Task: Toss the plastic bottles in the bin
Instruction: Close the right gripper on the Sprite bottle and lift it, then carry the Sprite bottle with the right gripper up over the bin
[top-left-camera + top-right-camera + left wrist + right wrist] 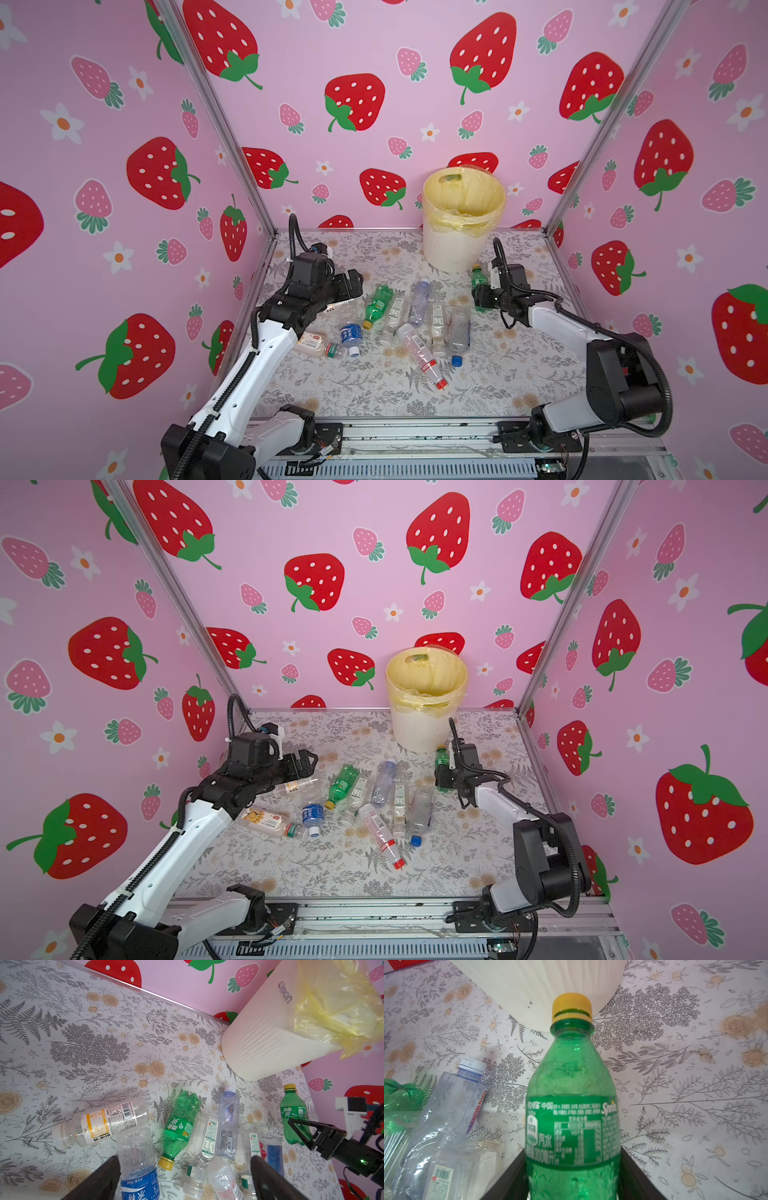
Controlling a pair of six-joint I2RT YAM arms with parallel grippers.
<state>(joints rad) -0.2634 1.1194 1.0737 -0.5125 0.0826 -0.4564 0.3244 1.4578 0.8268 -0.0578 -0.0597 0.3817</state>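
1. Both top views: right pincer [481, 298] clamps upright green bottle [478, 280] just beside the bin [449, 253]; other plastic bottles [419, 297] lie near it on table [498, 374].
2. Left wrist: left pincer [185, 1160] wide, empty, over those bottles.
3. Right wrist: low grip; bottle may tilt, slip, or clip bin's tall rim.

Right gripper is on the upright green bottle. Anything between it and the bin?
Nothing visible. The green bottle in the right gripper is just in front of the bin; only the bin's own tall wall must be cleared.
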